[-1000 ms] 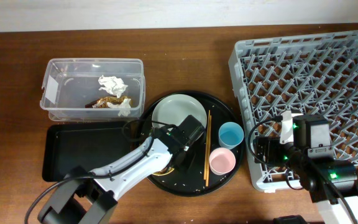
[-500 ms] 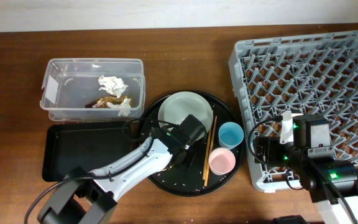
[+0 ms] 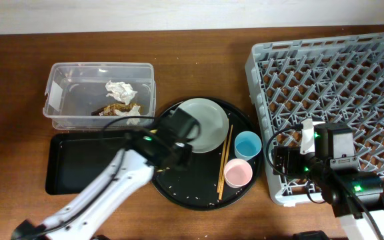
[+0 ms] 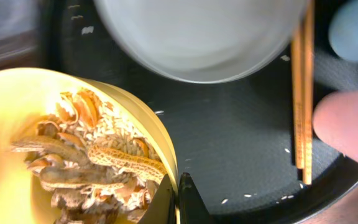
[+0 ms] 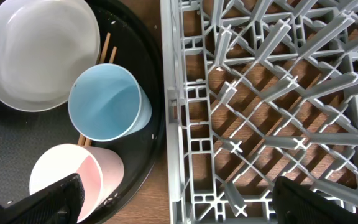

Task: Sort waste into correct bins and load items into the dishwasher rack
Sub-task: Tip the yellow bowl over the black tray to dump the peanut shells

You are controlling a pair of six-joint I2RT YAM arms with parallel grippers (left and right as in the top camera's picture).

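My left gripper (image 4: 176, 198) is shut on the rim of the small yellow bowl (image 4: 17, 112), which holds peanut shells and rice-like scraps (image 4: 98, 158). In the overhead view this gripper (image 3: 171, 148) hangs over the left side of the round black tray (image 3: 199, 193), and the bowl is hidden under the arm. The grey-green plate (image 3: 204, 124), chopsticks (image 3: 223, 160), blue cup (image 3: 249, 144) and pink cup (image 3: 237, 172) lie on that tray. My right gripper (image 5: 179, 208) is open and empty over the grey rack's (image 3: 332, 80) left edge.
The clear tub (image 3: 62, 73) at the back left holds white tissue (image 3: 119, 89) and a brown wrapper (image 3: 115, 109). The shallow black rectangular tray (image 3: 85, 163) lies in front of it. Loose rice grains dot the round tray.
My left arm has swung left and up with the yellow bowl in its grip. The plate slid slightly right and the chopsticks tilted. The right arm has not moved.
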